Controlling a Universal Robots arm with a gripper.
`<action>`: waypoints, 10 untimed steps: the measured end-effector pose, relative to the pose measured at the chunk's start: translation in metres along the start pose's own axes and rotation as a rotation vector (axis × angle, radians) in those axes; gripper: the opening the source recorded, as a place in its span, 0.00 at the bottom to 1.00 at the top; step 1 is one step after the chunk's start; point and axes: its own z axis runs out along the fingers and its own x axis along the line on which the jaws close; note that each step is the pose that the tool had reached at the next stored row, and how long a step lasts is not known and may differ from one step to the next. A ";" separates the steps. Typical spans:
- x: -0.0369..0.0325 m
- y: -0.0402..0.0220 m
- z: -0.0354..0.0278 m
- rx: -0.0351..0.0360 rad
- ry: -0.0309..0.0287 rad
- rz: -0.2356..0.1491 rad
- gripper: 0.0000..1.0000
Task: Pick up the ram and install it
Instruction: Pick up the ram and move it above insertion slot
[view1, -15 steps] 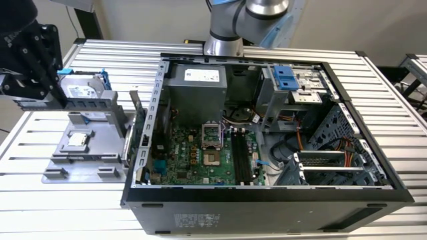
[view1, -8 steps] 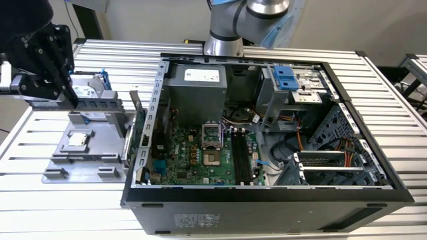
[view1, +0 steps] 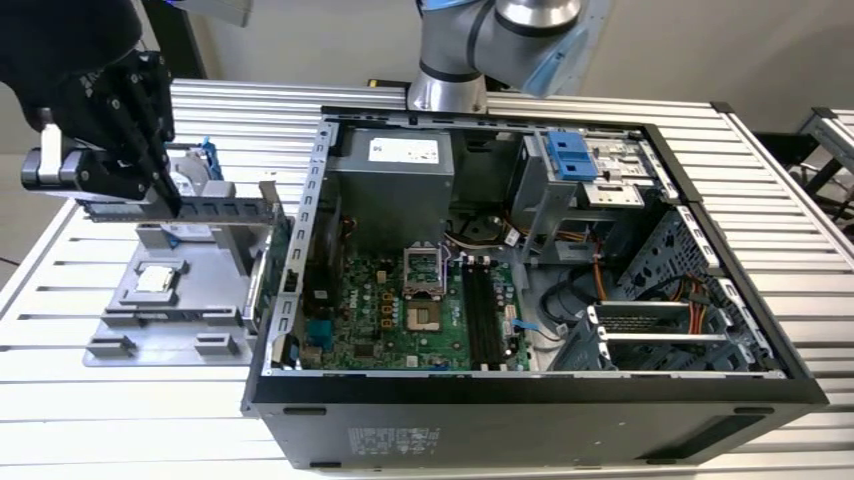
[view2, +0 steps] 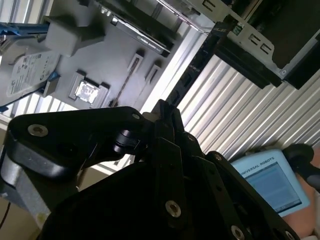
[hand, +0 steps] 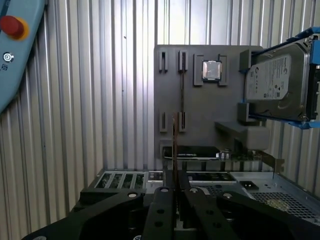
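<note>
A ribbed aluminium worktop (view1: 80, 400) before a pale wall carries an open computer case (view1: 534, 400). To the exterior view's left of the case lies a grey parts tray (view1: 167, 335). Above the tray hangs the gripper (view1: 167, 205), jaws clenched on the ram (view1: 220, 208), which is roughly level. The first wrist view shows the ram edge-on, with a processor (hand: 212, 70), a hard drive (hand: 275, 82) and a pendant's red button (hand: 12, 26).

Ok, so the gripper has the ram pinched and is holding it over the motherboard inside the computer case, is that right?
Not quite. The gripper does have the ram pinched, but not over the motherboard. The exterior view shows it above the grey parts tray, outside the computer case, on the exterior view's left.
</note>
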 end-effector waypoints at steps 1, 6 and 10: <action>0.0000 -0.0020 0.0001 0.0000 0.0000 0.000 0.00; -0.0001 -0.0130 0.0003 0.0001 0.0000 0.000 0.00; -0.0001 -0.0219 0.0006 0.0000 0.0000 0.000 0.00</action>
